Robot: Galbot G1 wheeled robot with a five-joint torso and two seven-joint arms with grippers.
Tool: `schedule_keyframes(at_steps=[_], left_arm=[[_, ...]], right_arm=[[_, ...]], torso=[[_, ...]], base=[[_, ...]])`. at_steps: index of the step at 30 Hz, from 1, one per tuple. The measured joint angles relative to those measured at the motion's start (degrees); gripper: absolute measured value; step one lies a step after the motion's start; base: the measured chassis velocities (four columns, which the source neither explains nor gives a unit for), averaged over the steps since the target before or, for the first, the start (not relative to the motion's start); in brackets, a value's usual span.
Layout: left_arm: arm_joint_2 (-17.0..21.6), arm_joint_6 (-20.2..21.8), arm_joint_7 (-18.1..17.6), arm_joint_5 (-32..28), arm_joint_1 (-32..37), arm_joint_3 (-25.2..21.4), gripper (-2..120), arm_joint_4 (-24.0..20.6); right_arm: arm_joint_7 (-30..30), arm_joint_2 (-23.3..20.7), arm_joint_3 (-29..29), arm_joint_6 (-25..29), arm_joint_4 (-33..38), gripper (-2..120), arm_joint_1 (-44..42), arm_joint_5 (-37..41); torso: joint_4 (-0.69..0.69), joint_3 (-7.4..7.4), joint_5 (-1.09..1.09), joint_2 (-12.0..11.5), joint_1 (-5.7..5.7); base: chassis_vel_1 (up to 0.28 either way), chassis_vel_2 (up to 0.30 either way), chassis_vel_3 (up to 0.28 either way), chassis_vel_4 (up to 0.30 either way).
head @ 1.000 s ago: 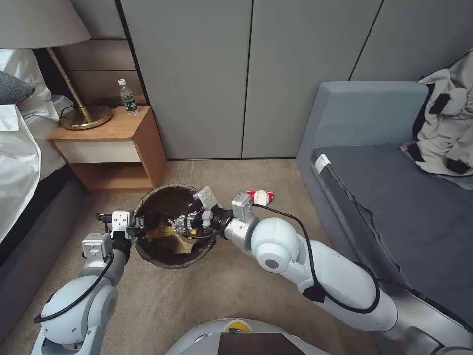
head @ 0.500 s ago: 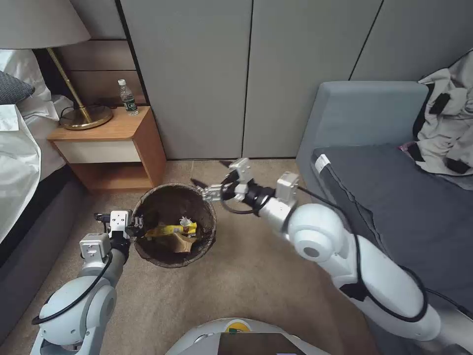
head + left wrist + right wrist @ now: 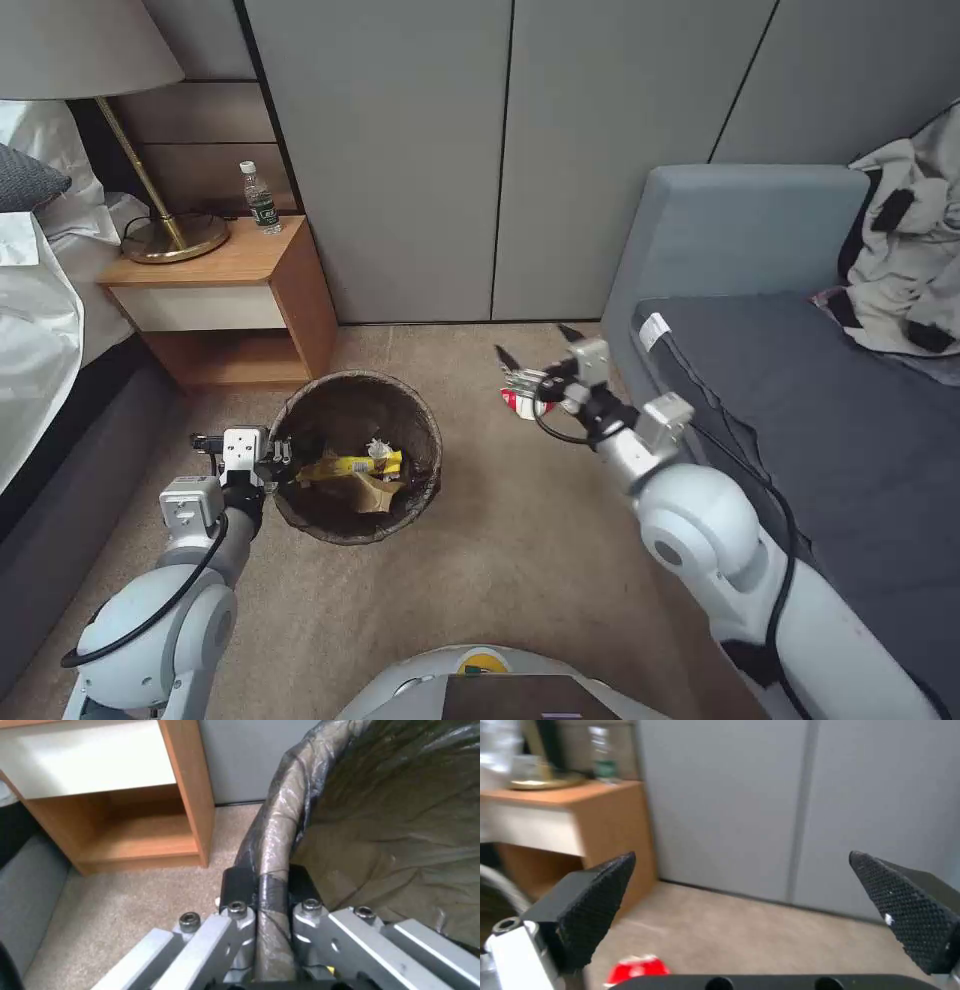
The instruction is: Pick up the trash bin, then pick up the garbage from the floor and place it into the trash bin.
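The step in hand looks like fetching the red-and-white packet (image 3: 516, 400) from the carpet; next the right gripper (image 3: 535, 352), jaws wide, must drop and straddle it. The left gripper (image 3: 265, 888) pinches the trash bin (image 3: 425, 430) by its rim, wrappers inside

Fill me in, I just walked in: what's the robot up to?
It is tidying litter. The left gripper is clamped on the rim of the trash bin, which already holds a yellow wrapper and brown paper bag. The right gripper, open, hovers above a red-and-white packet on the carpet.
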Motion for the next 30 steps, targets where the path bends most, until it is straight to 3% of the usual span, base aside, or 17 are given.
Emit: schedule_keyframes(at_steps=[2,6,14,20,30], left_arm=[[0.12,0.0,0.2,-0.21,0.11,-0.28,2,-0.23],[0.41,-0.01,0.64,-0.34,0.19,-0.69,2,-0.3],[0.59,-0.17,1.26,-0.4,0.34,-0.82,2,-0.72],[0.94,-0.33,1.84,-0.34,0.23,-1.54,2,-0.88],[0.91,-0.41,2.27,-0.11,0.26,-1.2,2,-1.11]], right_arm=[[-1.07,2.61,4.45,2.17,0.36,100,-5.99,-3.0],[-2.26,6.99,7.54,4.85,0.25,100,-10.91,-7.38],[-3.39,16.91,9.56,11.77,-0.87,100,-20.35,-18.72],[-5.73,20.51,11.92,15.9,-0.51,100,-26.75,-22.5],[-8.62,22.66,14.87,18.43,0.63,100,-30.06,-23.06]], torso=[[-0.01,0.0,-0.01,0.0,0.0],[0.02,0.0,-0.02,0.0,0.0],[0.01,0.0,-0.02,0.0,0.0],[0.01,0.0,-0.03,0.0,0.0],[0.02,0.0,-0.02,0.0,0.0]], base=[[0.0,0.0,0.0,0.0],[0.0,0.0,0.0,0.0],[0.0,0.0,0.0,0.0],[0.0,0.0,0.0,0.0],[0.0,0.0,0.0,0.0]])
